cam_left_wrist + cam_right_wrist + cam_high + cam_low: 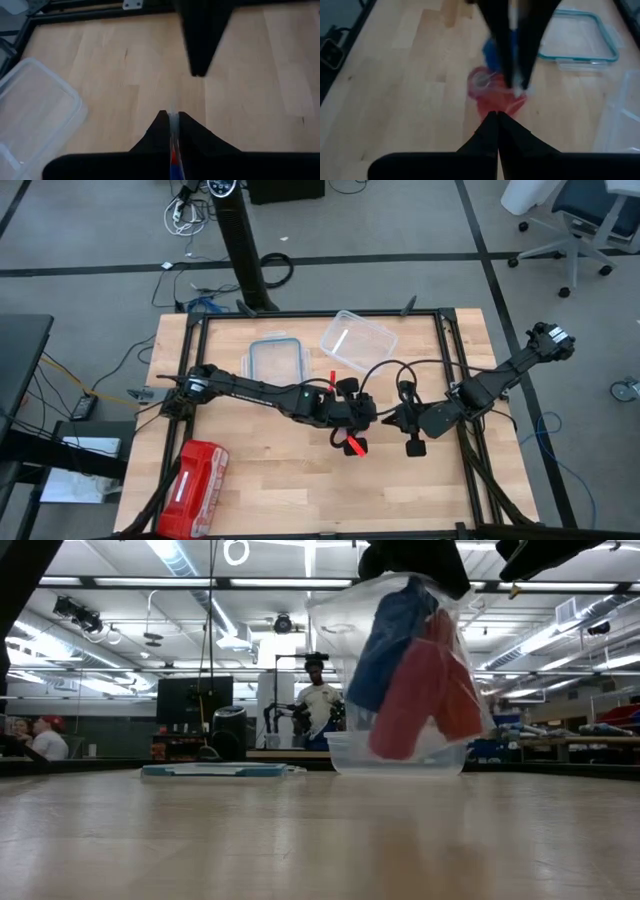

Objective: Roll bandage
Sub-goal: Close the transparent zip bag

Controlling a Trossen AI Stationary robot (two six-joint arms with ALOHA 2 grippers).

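Bag held aloft at mid-table

Left gripper (352, 442) pinches a clear bag's (400, 670) top edge — the bandage (392, 640) hangs inside beside red rolls (425, 700). Right gripper (415, 446), clenched empty, sits just beside it; bare table (280, 480) lies around.

Two arms meet over the middle of the wooden table (280, 490)

The left gripper (352, 442) and right gripper (413, 442) hang close together. A clear container (357, 338) and a teal-rimmed lid (275, 358) lie behind them. A red pouch (195, 486) sits at the near left corner.
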